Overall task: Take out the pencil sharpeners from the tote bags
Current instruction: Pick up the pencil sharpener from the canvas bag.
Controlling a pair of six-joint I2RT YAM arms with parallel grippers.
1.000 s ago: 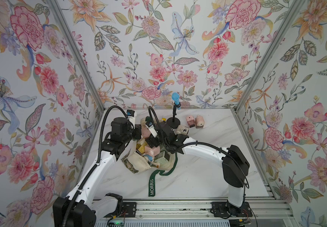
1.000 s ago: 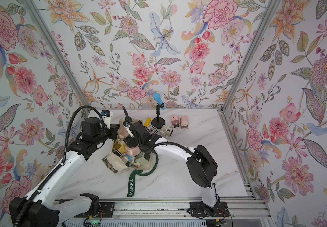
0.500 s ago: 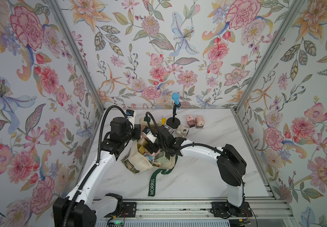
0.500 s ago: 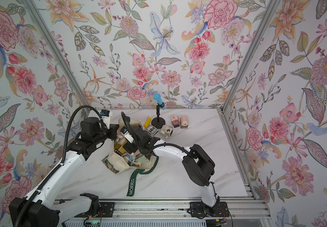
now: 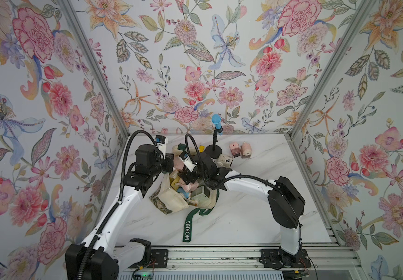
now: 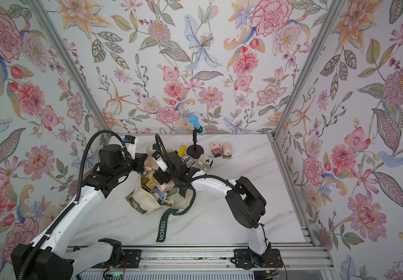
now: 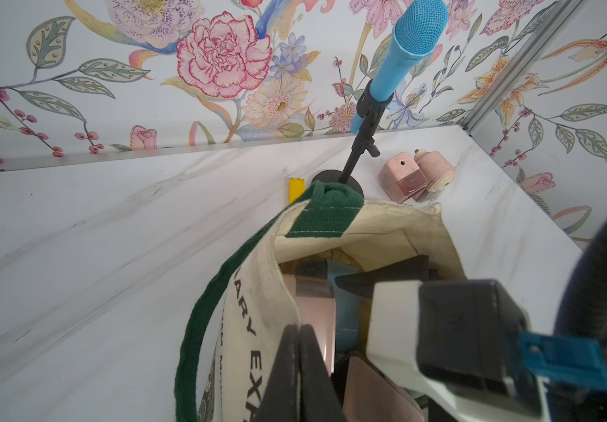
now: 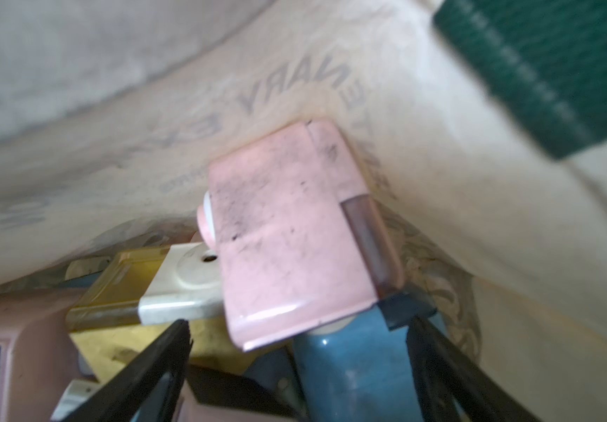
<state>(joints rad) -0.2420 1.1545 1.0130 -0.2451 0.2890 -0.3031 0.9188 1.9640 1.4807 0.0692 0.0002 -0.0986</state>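
Nearest the rail, the strap (image 5: 187,230) trails out at 6 o'clock from the tote (image 5: 171,202), which slumps a little left of the table (image 5: 244,218) centre with its mouth opening toward 1 o'clock. Most sharpeners are piled inside it.

The left gripper (image 7: 299,329) reaches in from 10 o'clock. Its jaws are pressed together on the tote's rim canvas, holding that edge up so the mouth gapes. The right gripper (image 8: 302,329) comes from 3 o'clock and is inside the mouth, jaws spread wide with nothing gripped.

Dead ahead, at the jaws' 12 o'clock, lies the pink sharpener (image 8: 287,234), on top of the pile and leaning on the tote's inner wall. Its long axis runs away from the jaws, so the fingers bracket its narrow width, and its near end sits at the tips. A short push forward and a squeeze should take it. The right arm is plainly nearer, since the left is busy with the rim. A yellow sharpener (image 8: 119,288) touches its flank by one fingertip and a blue sharpener (image 8: 342,369) lies beneath, so either could snag.

Farther off, loose sharpeners (image 5: 235,149) lie at 2 o'clock from the tote, beside the mic (image 5: 217,122) at 1 o'clock.

In both top views the right fingers are hidden under their own wrist, the right wrist view is soft, and how many sharpeners lie deeper in the pile cannot be told
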